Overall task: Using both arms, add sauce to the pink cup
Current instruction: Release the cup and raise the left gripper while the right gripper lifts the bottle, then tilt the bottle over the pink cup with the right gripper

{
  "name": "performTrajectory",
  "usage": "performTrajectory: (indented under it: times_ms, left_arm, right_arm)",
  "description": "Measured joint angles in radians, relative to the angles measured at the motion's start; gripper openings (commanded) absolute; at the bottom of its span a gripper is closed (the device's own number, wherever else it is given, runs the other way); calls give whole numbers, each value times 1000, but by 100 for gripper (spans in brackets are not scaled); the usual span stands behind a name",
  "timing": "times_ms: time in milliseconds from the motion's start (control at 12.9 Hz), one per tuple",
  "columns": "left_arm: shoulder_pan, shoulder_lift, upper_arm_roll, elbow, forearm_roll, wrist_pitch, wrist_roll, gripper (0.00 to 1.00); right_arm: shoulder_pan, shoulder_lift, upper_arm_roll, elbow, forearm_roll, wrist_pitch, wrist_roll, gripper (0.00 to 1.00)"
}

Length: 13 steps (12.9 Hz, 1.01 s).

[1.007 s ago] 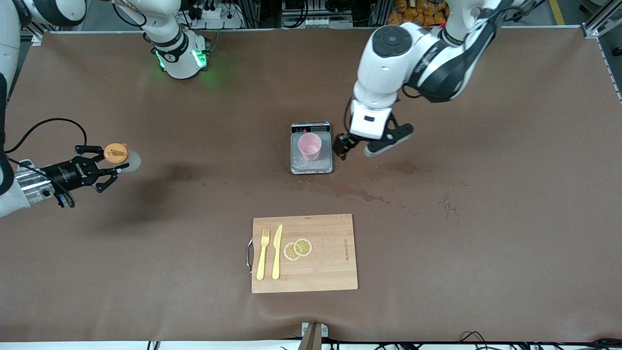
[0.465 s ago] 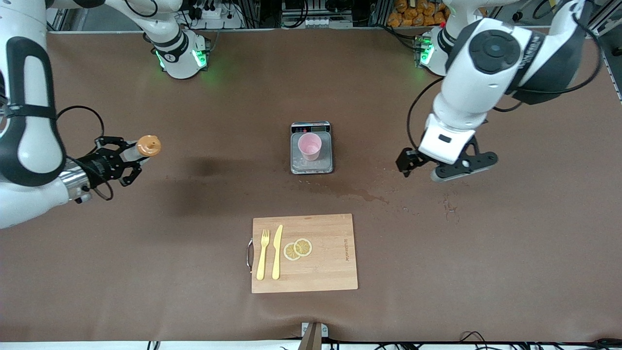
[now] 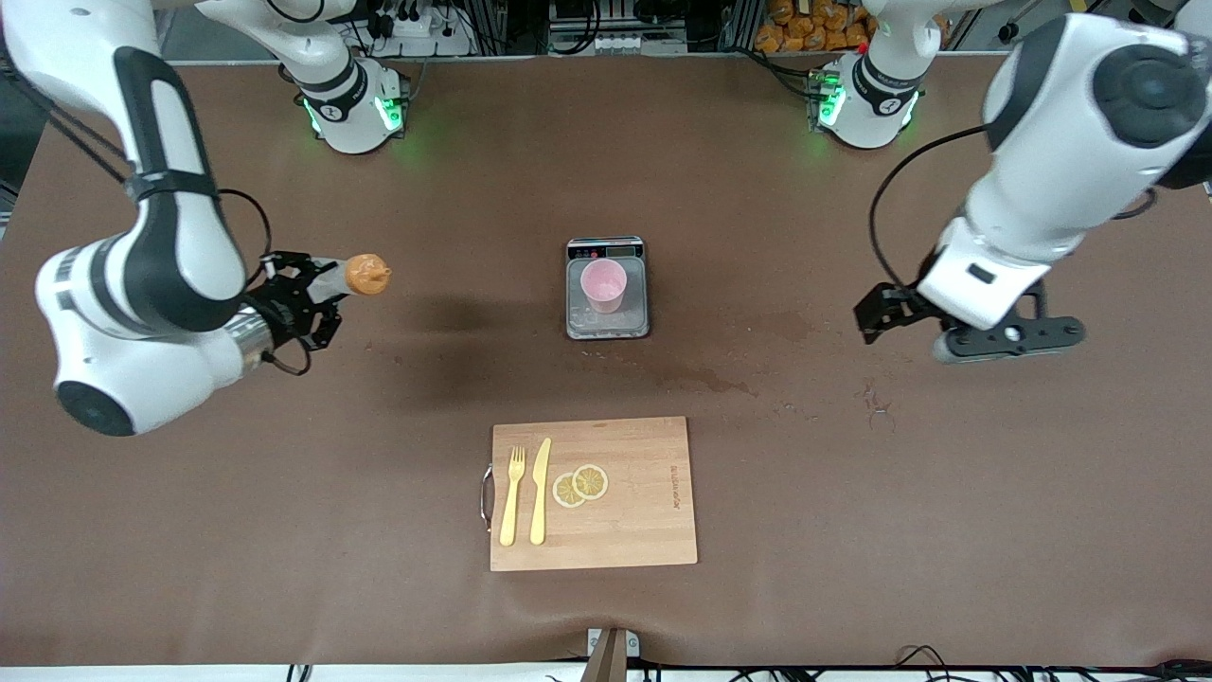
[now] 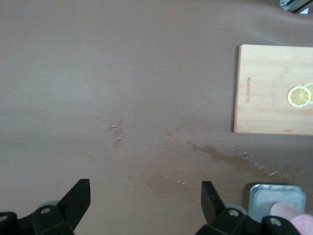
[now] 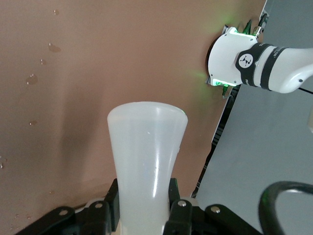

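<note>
My right claw pinches the sauce sideways, nozzle toward the pink cup; left claw moves up and away, spread.

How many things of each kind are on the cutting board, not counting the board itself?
Yellow fork: 1
Yellow knife: 1
Lemon slices: 2
Total: 4
</note>
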Motion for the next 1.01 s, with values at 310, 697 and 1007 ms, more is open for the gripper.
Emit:
performTrajectory:
  times_ms: [310, 697, 1007]
  left_arm:
    - [-64, -97, 247, 3, -61, -123, 272, 100]
    - [-110, -128, 343, 1, -61, -160, 281, 100]
    - [-111, -133, 343, 1, -61, -180, 268, 100]
  right_arm:
    - [61, -1, -1, 5, -14, 22, 111, 41]
    - [210, 15, -1, 1, -100, 90, 343, 41]
    - [318, 67, -1, 0, -163, 121, 516, 41]
